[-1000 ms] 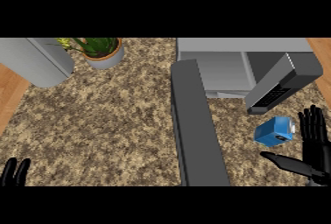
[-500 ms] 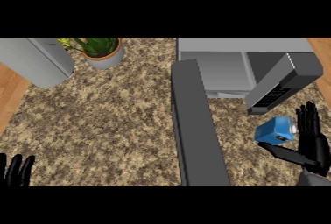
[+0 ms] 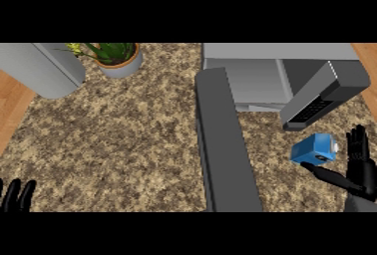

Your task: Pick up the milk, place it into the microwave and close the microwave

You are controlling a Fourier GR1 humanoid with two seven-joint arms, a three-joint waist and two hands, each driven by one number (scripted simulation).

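We find the blue milk carton (image 3: 314,149) standing on the granite counter (image 3: 125,134) just below the open microwave (image 3: 283,82), the right hand (image 3: 359,169) beside it with fingers straight and thumb reaching under it, holding nothing, and the left hand (image 3: 16,195) resting open at the lower-left edge.

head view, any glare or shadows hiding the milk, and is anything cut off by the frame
Head view: even, flat lighting with no glare; the blue milk carton shows plainly beside the right robot hand, with no shadow hiding it. The left robot hand is cut off at the lower left edge, only its fingers showing, and the microwave runs off the top.
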